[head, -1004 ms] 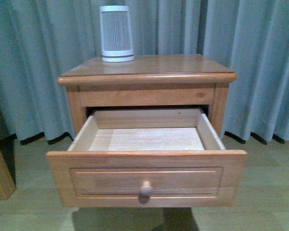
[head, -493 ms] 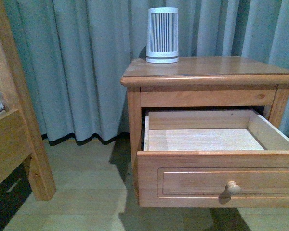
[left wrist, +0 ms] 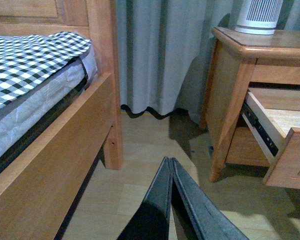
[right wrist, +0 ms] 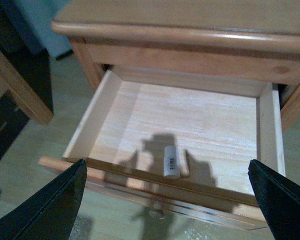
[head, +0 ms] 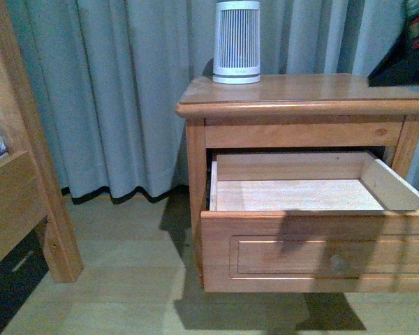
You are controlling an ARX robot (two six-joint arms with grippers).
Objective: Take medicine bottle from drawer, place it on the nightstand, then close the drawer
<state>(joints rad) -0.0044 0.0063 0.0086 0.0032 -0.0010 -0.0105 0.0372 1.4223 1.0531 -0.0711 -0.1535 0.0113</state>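
The nightstand (head: 300, 91) stands right of centre with its tall-fronted drawer (head: 314, 255) pulled open. The medicine bottle (right wrist: 171, 162) lies on its side on the pale drawer floor (right wrist: 200, 115), close behind the front wall; the front view hides it. My right gripper (right wrist: 166, 167) is open, fingers (right wrist: 55, 210) spread wide, above the drawer's front and over the bottle. A dark part of that arm (head: 412, 42) shows at the top right. My left gripper (left wrist: 169, 161) is shut and empty, low over the floor between the bed and the nightstand (left wrist: 270, 42).
A white ribbed appliance (head: 237, 42) stands on the nightstand's back left corner. A wooden bed frame (head: 21, 195) with checked bedding (left wrist: 25, 60) stands to the left. Blue curtains (head: 126, 91) hang behind. Pale wood floor (head: 126, 279) lies between bed and nightstand.
The view swung left, so the nightstand now sits at the right and the bed frame shows. A shadow has fallen over the drawer front and a dark arm has come in at top right.
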